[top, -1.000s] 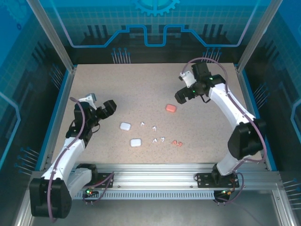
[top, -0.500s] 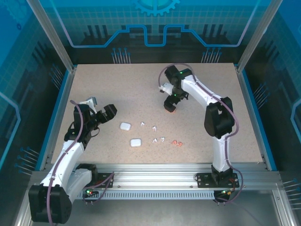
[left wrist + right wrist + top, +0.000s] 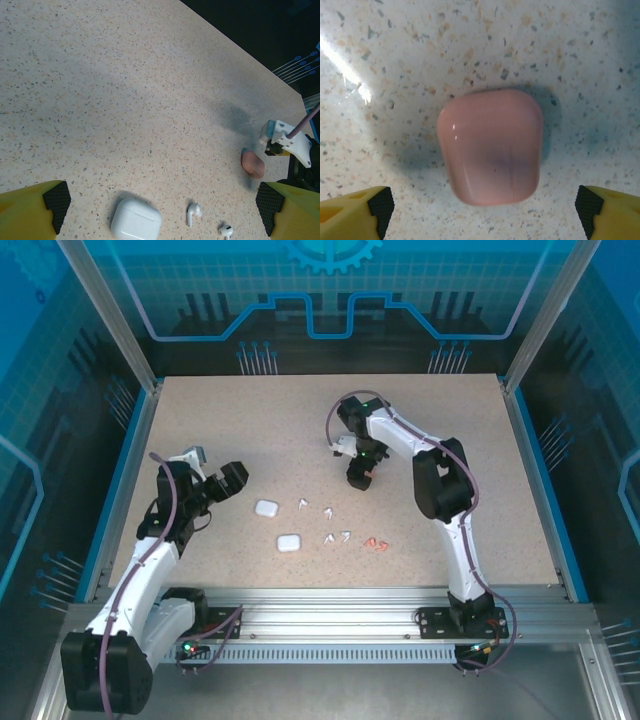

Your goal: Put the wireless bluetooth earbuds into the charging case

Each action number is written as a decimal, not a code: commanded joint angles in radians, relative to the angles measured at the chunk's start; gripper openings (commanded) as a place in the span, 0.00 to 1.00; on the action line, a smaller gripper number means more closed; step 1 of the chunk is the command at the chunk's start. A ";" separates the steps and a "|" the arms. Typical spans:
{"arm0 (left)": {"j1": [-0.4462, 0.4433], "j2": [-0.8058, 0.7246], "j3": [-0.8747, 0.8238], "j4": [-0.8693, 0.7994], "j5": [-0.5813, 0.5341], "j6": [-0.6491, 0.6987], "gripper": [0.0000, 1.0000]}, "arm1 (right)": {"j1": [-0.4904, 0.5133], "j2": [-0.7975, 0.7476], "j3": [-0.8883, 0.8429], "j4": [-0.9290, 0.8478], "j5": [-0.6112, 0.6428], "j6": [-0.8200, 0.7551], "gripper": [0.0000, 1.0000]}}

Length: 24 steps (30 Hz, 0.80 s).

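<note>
Right claw [image 3: 482, 212]: jaws wide apart, straddling the pink case [image 3: 490, 147] from above, not clamped. Left claw [image 3: 162, 210]: apart, holding nothing, near a white case [image 3: 136, 220]. White earbuds [image 3: 329, 511] loose on the surface [image 3: 200, 420]; pink earbuds [image 3: 376, 543] just right of them.

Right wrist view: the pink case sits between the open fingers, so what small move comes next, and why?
Probably ease the right gripper straight down and close on the pink case: it lies centred between the open jaws, which stand clear of it on either side.
</note>
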<state>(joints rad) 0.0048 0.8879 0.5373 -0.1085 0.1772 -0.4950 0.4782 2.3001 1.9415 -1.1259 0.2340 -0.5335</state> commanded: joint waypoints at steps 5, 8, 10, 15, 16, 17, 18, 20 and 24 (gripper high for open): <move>0.002 0.016 0.023 -0.019 -0.010 0.016 0.99 | 0.008 0.072 0.068 -0.019 -0.015 -0.054 0.88; 0.001 0.016 0.024 -0.018 -0.012 0.017 0.99 | 0.004 0.082 0.068 -0.013 -0.023 -0.059 0.84; 0.001 0.018 0.026 -0.019 -0.010 0.016 0.99 | 0.000 0.088 0.070 -0.010 -0.027 -0.060 0.81; 0.001 0.023 0.030 -0.017 -0.010 0.014 0.99 | -0.009 0.097 0.064 -0.006 -0.051 -0.060 0.74; 0.002 0.023 0.032 -0.020 -0.009 0.014 0.99 | -0.012 0.099 0.060 -0.003 -0.055 -0.062 0.71; 0.001 0.023 0.033 -0.020 -0.010 0.014 0.99 | -0.014 0.102 0.056 0.002 -0.056 -0.064 0.69; 0.002 0.023 0.033 -0.019 -0.009 0.015 0.99 | -0.015 0.103 0.048 0.007 -0.056 -0.066 0.68; 0.001 0.023 0.035 -0.020 -0.008 0.015 0.99 | -0.019 0.104 0.034 0.018 -0.056 -0.069 0.66; 0.001 0.024 0.042 -0.023 -0.005 0.015 0.99 | -0.027 0.105 0.016 0.026 -0.061 -0.069 0.59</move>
<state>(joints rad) 0.0048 0.9104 0.5419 -0.1120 0.1768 -0.4953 0.4698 2.3669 1.9823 -1.1179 0.1638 -0.5697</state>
